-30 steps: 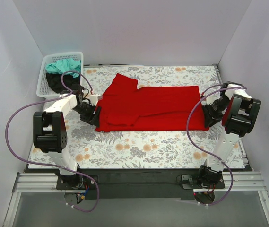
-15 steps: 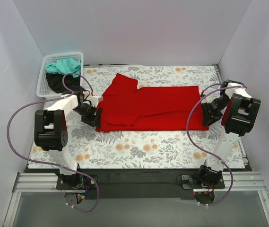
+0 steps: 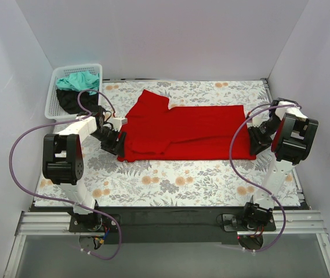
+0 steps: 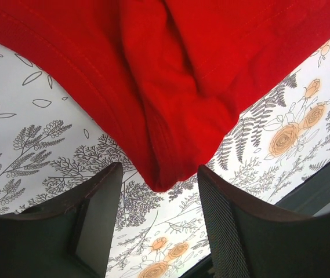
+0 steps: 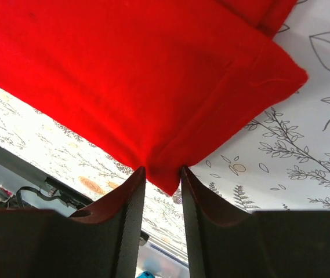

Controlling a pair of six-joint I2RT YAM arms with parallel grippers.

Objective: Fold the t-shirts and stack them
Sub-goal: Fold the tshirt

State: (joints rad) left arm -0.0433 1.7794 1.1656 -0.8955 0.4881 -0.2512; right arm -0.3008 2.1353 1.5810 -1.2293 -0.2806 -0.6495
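A bright red t-shirt (image 3: 182, 130) lies spread across the flowered table, its sleeve folded over the middle. My left gripper (image 3: 116, 143) is open at the shirt's near left corner. In the left wrist view the corner's tip (image 4: 162, 174) lies between the wide-apart fingers (image 4: 225, 220) and touches neither. My right gripper (image 3: 253, 145) is at the near right corner. Its jaws (image 5: 163, 169) stand narrowly apart with the red corner (image 5: 165, 179) between them, and table shows through the gap. Teal (image 3: 78, 80) and black (image 3: 72, 101) shirts lie in the basket.
The white lattice basket (image 3: 53, 104) stands at the back left corner, just behind my left arm. White walls close in the left, back and right sides. The table's black front edge (image 3: 170, 214) runs along the arm bases.
Both grippers have edged slightly closer to the shirt's near corners. The red shirt has not moved.
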